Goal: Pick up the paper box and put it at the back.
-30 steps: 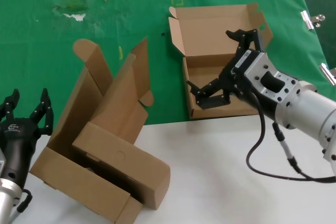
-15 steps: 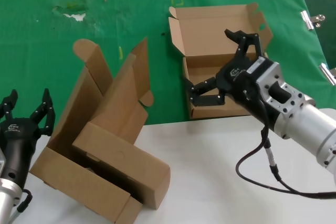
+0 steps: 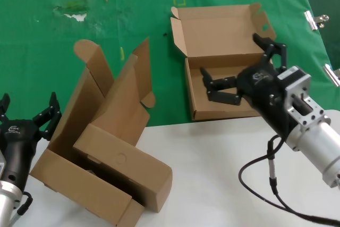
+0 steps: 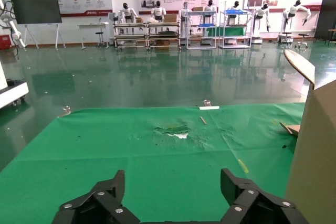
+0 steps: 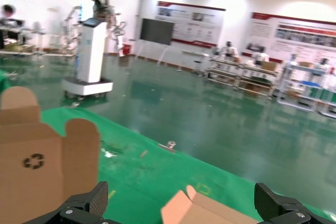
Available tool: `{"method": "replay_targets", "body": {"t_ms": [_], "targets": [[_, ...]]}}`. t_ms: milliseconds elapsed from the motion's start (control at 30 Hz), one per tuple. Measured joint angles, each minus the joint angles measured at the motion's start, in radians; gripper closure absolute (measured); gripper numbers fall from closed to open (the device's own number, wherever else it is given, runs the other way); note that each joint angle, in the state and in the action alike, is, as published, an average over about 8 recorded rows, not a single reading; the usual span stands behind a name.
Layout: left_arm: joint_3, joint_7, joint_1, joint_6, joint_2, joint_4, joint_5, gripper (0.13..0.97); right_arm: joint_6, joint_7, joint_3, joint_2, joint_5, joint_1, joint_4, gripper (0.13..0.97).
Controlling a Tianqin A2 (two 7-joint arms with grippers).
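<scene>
Hovering with its fingers spread wide, the right gripper holds nothing. Directly beneath it lies the paper box, lid thrown open away from the robot, resting on the green fabric sheet just beyond the white tabletop. Far off to the pincer's left, past two other brown boxes, the left gripper waits, also splayed.

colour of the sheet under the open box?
Green fabric sheet, scuffed pale marks; head view shows it best.
</scene>
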Motion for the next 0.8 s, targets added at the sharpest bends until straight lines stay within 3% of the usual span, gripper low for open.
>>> {"method": "replay_targets", "body": {"t_ms": [500,800], "targets": [[0.0,0.0,0.0,0.0,0.0,0.0,0.0,0.26,0.236,-0.183,0.02,-0.005,0.306,-0.094,-0.079,0.129],[0.0,0.0,0.0,0.0,0.0,0.0,0.0,0.162,0.322,-0.25,0.027,-0.007,0.417,-0.128,-0.107,0.129]]}}
